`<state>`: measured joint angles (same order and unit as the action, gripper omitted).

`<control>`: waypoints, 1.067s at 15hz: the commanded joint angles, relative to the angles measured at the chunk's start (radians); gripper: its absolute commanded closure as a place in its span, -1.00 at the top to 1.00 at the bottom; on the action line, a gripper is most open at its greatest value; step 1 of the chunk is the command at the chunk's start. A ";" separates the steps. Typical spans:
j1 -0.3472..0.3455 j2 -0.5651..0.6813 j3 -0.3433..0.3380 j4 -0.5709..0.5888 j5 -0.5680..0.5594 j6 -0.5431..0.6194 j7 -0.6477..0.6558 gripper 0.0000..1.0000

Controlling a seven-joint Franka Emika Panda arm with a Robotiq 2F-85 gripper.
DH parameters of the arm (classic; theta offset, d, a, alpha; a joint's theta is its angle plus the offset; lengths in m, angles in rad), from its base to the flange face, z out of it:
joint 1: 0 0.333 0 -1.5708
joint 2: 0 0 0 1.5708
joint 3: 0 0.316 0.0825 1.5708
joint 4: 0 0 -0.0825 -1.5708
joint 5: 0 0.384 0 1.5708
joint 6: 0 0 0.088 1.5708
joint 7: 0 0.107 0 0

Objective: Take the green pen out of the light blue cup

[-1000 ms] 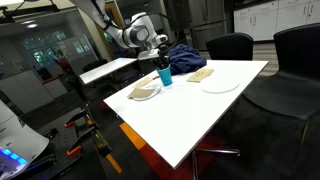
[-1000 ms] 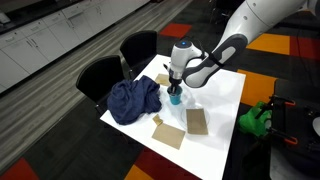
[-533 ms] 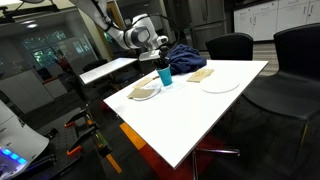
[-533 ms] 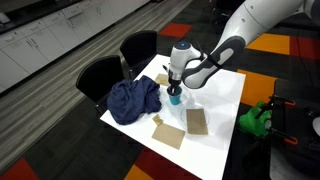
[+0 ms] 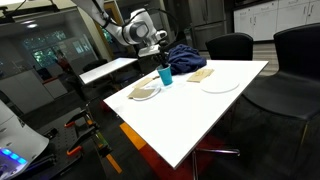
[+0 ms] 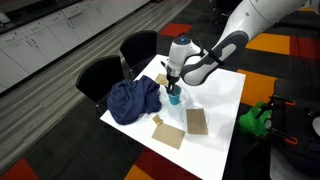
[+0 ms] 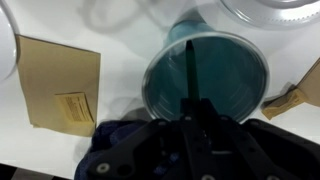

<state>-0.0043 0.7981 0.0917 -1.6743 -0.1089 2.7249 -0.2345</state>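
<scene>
The light blue cup (image 7: pixel 208 75) stands on the white table (image 7: pixel 115 40), seen from straight above in the wrist view; it also shows in both exterior views (image 5: pixel 165 76) (image 6: pixel 174 97). A thin dark green pen (image 7: pixel 190 75) rises out of the cup between my fingers. My gripper (image 7: pixel 196 112) is shut on the pen's upper end, directly above the cup. In both exterior views my gripper (image 5: pixel 160 58) (image 6: pixel 174 82) hangs just over the cup.
A dark blue cloth (image 6: pixel 133 100) lies beside the cup. Brown paper napkins (image 6: pixel 197 121) (image 7: pixel 62 84) and white plates (image 5: pixel 219 84) (image 5: pixel 145 93) lie on the table. Black chairs (image 6: pixel 139 47) stand at the table's edge.
My gripper has risen slightly above the cup, with the pen held in it.
</scene>
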 commanded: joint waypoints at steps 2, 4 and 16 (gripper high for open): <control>0.004 -0.128 0.000 -0.097 -0.016 0.008 -0.015 -0.93; 0.003 -0.173 0.001 -0.127 -0.014 0.011 -0.013 -0.93; 0.018 -0.484 -0.041 -0.353 -0.021 0.097 0.052 -0.93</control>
<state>-0.0016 0.4201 0.0865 -1.9306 -0.1115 2.8104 -0.2266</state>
